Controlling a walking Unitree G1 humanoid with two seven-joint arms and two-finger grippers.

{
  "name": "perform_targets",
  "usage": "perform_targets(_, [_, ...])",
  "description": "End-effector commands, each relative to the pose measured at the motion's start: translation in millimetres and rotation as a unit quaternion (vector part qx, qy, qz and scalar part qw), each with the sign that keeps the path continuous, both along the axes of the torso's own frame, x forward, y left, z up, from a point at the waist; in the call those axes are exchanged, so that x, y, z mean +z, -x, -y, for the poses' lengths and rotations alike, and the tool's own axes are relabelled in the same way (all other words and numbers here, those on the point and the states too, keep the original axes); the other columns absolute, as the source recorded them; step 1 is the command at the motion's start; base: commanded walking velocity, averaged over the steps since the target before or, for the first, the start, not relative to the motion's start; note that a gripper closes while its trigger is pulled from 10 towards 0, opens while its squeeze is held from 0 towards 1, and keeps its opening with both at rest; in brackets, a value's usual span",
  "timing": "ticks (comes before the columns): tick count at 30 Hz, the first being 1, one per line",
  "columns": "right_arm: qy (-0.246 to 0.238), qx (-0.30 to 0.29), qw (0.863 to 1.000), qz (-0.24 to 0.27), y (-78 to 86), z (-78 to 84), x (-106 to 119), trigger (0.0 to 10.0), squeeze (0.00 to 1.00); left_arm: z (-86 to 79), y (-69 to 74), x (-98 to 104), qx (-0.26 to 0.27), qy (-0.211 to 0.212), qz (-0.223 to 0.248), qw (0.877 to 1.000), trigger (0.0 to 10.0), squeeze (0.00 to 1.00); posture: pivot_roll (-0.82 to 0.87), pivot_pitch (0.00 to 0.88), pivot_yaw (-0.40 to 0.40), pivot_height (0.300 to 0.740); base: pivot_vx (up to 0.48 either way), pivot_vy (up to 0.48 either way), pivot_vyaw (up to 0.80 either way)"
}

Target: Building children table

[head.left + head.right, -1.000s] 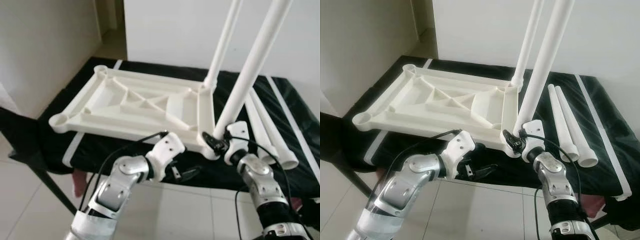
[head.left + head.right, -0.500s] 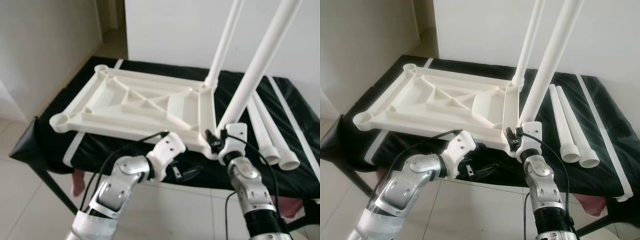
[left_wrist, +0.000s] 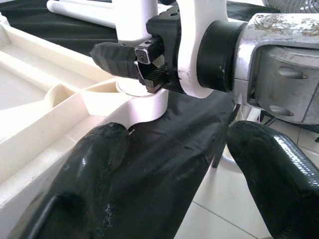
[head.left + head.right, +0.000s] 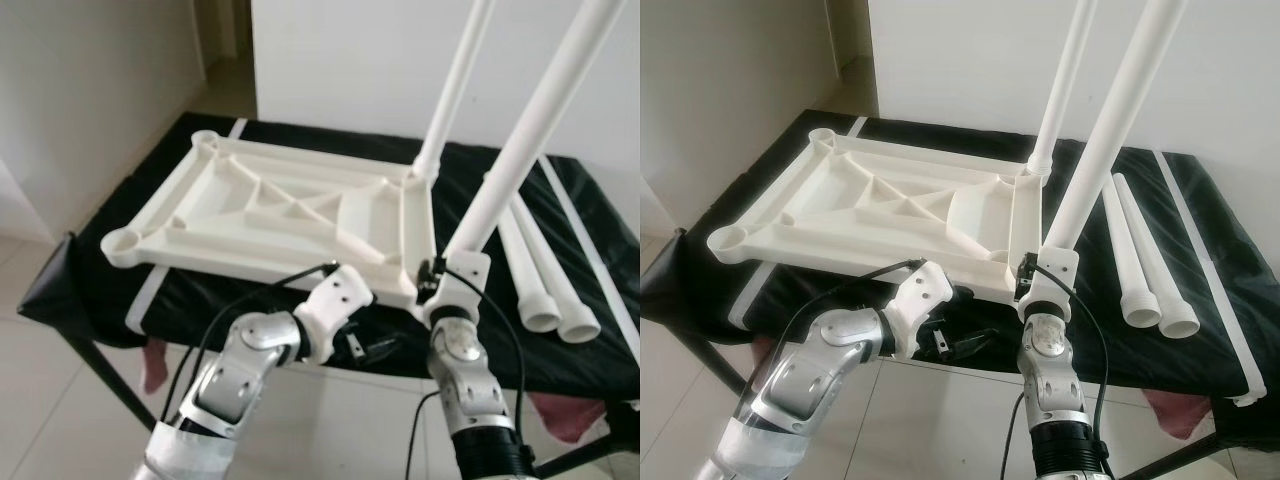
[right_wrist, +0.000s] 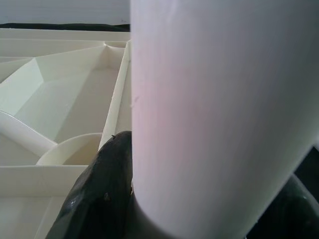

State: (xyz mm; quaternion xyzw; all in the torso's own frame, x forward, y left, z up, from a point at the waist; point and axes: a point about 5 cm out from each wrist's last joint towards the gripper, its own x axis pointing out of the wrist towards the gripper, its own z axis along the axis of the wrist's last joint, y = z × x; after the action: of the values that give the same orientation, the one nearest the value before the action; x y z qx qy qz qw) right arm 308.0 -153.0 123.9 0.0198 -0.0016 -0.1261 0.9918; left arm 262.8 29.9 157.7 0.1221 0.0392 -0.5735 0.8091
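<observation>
White tabletop [image 4: 270, 215], two legs upright, two lying.

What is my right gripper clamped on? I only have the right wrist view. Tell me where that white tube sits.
Observer: The right gripper grips the near leg at its base, right at the near right corner socket of the upturned tabletop.
Operator: Report the other corners.
Observer: A far leg stands in the far right corner; both left sockets are bare.
Operator: Find me the remaining legs.
Observer: Two loose legs lie side by side on the black cloth, to the right of the tabletop.
</observation>
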Motion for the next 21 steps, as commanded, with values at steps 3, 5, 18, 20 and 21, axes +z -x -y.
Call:
perform_targets(3, [-0.034, -0.024, 0.999, -0.01, 6.0, 12.1, -5.8, 10.0, 0.0, 1.1, -4.0, -3.0, 0.027, -0.005, 0.003, 1.0, 10.0, 0.0, 0.01, 0.0, -0.033, 0.74, 0.0, 0.0, 0.0])
perform_targets(5, [-0.034, -0.022, 0.999, -0.01, 6.2, 10.8, -5.7, 10.0, 0.0, 1.0, -4.6, -2.5, 0.028, -0.004, 0.003, 1.0, 10.0, 0.0, 0.01, 0.0, -0.032, 0.74, 0.0, 0.0, 0.0])
perform_targets(18, [-0.018, 0.026, 0.999, 0.013, 5.8, 16.0, 1.6, 10.0, 1.0, 2.5, -3.6, -2.8, 0.029, -0.001, 0.002, 1.0, 10.0, 0.0, 0.01, 0.0, -0.038, 0.74, 0.0, 0.0, 0.0])
perform_targets(20, [-0.017, 0.032, 0.999, 0.013, 5.9, 16.6, 1.8, 10.0, 1.0, 2.5, -3.8, -2.9, 0.029, -0.001, 0.002, 1.0, 10.0, 0.0, 0.01, 0.0, -0.038, 0.74, 0.0, 0.0, 0.0])
perform_targets(21, [-0.017, 0.045, 0.999, 0.015, 6.0, 17.9, 2.0, 10.0, 1.0, 2.3, -3.7, -3.2, 0.029, -0.001, 0.002, 1.0, 10.0, 0.0, 0.01, 0.0, -0.038, 0.74, 0.0, 0.0, 0.0])
